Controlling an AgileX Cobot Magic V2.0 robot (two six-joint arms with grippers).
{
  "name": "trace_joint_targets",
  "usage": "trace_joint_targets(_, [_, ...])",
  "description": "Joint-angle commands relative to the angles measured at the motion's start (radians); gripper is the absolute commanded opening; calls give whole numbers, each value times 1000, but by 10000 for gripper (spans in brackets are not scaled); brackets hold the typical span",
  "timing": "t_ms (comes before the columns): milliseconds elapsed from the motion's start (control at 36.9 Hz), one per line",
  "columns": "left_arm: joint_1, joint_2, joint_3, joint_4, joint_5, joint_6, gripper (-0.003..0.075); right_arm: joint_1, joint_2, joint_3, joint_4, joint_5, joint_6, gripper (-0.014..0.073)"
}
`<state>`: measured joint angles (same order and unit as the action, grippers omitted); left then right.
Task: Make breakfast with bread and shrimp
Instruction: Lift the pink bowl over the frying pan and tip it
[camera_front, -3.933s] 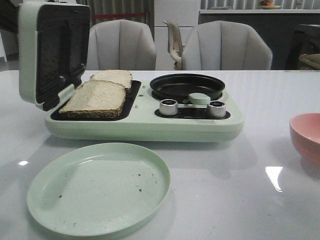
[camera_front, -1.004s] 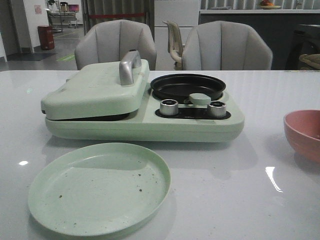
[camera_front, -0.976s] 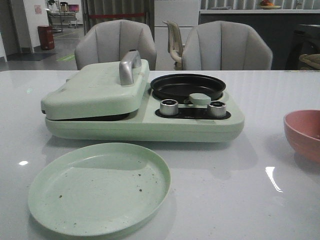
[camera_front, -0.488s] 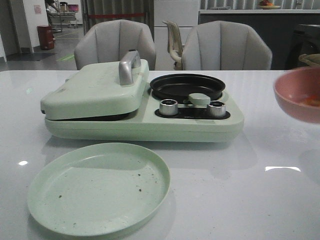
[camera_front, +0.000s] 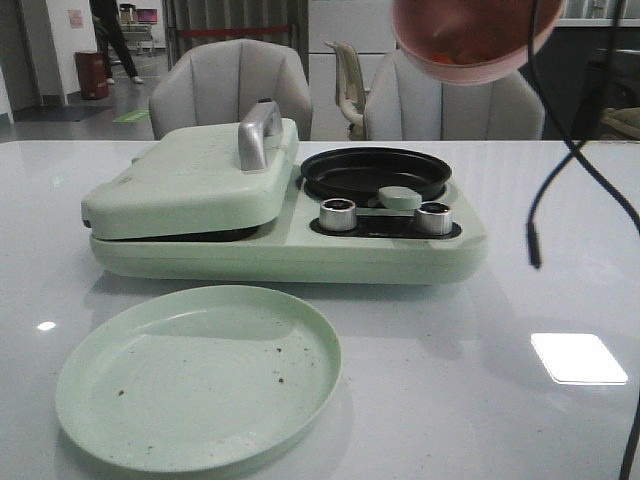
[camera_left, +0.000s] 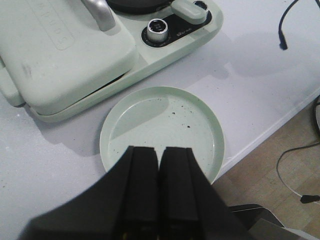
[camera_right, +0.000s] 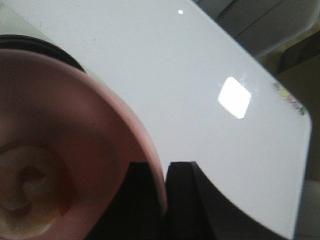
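Note:
The bread is hidden under the closed lid of the pale green breakfast maker. My right gripper is shut on the rim of the pink bowl. The bowl hangs tilted, high above the maker's round black pan. Pale pink-orange shrimp lie in the bowl and also show in the front view. My left gripper is shut and empty, above the near edge of the green plate.
The green plate lies in front of the maker, with dark crumbs on it. Two silver knobs sit on the maker's front. A black cable dangles at the right. The table's edge is close to the plate.
The maker's lid, open 3.9 s ago, is closed over the bread. The pink bowl has risen from the table's right side, up and left, to above the black pan.

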<state>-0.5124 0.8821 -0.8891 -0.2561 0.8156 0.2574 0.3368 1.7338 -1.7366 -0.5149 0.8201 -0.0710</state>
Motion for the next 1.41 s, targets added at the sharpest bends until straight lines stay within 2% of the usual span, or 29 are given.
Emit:
trace_joint_targets(0, [-10,-5,-26,-16,-66,-8,101,79,26,-129,-279,45,88,48])
trace_joint_targets(163, [-10,-5,-26,-16,-66,-8,101,171,130,-223,-627,145,181,47])
trace_joint_targets(298, [-10,-5,-26,-16,-66,-8,101,224,195,-239,-819,177,204,47])
trace_joint_targets(434, [-10,-5,-26,-16,-66,-8,101,256,243,-239,-939,181,205,47])
trace_joint_targets(597, [-10,-5,-26,-16,-66,-8,101,277,280,-239,-1005,177,205,47])
trace_joint_targets(1004, [-10,-5,-26,-16,-66,-8,101,282,319,-239,-1033,126,222,47])
trace_joint_targets(1139, [-10,-5,-26,-16,-66,-8,101,282,319,-239,-1115,149,248,47])
trace_joint_targets(1275, [-10,-5,-26,-16,-66,-8,101,282,319,-239,-1279,188,331,47])
trace_joint_targets(1383, [-10,-5,-26,-16,-66,-8,101,283,313,-247,-1285,209,345,47])
